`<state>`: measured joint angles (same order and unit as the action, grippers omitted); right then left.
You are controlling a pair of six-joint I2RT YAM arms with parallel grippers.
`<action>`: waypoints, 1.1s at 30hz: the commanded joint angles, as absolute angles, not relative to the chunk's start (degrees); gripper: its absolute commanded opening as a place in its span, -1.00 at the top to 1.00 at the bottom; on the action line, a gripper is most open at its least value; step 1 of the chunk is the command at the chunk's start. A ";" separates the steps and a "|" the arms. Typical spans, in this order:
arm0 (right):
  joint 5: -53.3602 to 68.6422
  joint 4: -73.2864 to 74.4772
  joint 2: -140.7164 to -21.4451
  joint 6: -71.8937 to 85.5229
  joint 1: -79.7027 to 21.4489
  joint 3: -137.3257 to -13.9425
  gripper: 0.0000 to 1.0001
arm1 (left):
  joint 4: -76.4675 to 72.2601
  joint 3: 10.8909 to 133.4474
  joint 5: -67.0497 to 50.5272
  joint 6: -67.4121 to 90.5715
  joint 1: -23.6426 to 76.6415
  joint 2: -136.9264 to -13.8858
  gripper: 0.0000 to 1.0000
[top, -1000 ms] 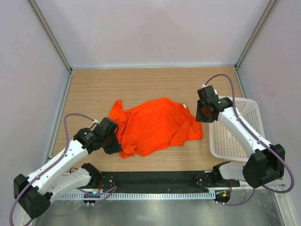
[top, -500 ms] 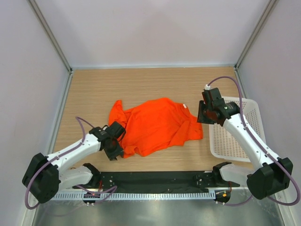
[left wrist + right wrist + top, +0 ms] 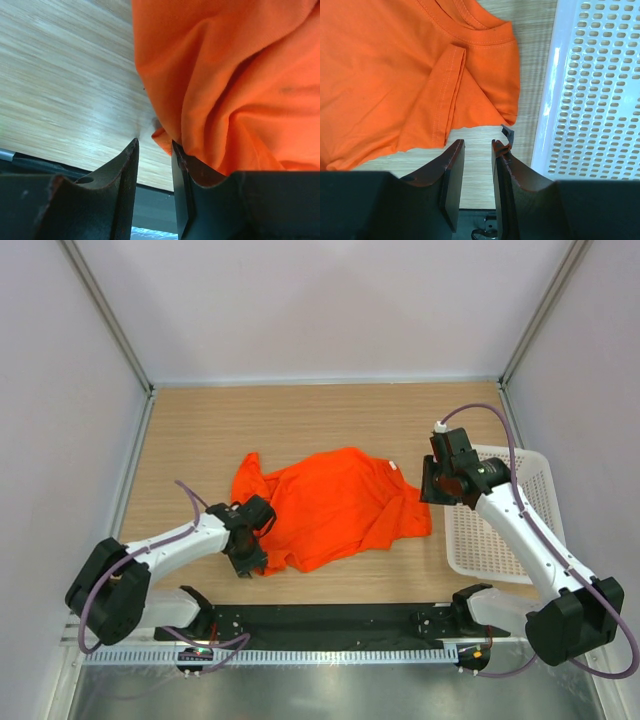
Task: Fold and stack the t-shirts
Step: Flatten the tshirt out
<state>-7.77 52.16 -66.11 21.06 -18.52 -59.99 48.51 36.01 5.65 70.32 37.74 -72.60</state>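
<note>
The orange-red t-shirt (image 3: 335, 505) lies crumpled and spread on the wooden table, mid-view. My left gripper (image 3: 250, 545) is at its near-left corner. In the left wrist view the gripper (image 3: 154, 142) stands narrowly open. The shirt (image 3: 235, 85) lies behind the right finger (image 3: 200, 175), and a fabric corner sits at the mouth of the gap, not clamped. My right gripper (image 3: 428, 492) hovers at the shirt's right edge. In the right wrist view it (image 3: 477, 144) is narrowly open and empty over bare wood, just short of the shirt's sleeve (image 3: 445, 90).
A white lattice basket (image 3: 510, 530) stands on the table to the right of the shirt, close beside my right gripper; its rim (image 3: 547, 95) shows in the right wrist view. A black rail (image 3: 330, 620) runs along the table's near edge.
My left gripper has come down to the shirt's near-left corner. My right gripper shifted slightly right early on, then stayed. The shirt has not visibly moved.
</note>
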 commanded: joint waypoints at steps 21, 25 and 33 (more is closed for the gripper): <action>1.93 43.34 -78.21 27.24 -18.98 -60.12 0.09 | 47.72 39.73 9.67 65.65 37.35 -73.66 0.99; 0.27 40.96 -83.31 27.86 -18.90 -60.82 0.05 | 47.64 39.81 8.61 65.57 37.35 -72.60 1.00; -3.61 38.76 -90.78 27.60 -18.02 -62.49 0.04 | 48.60 39.81 7.56 64.34 37.35 -71.46 1.00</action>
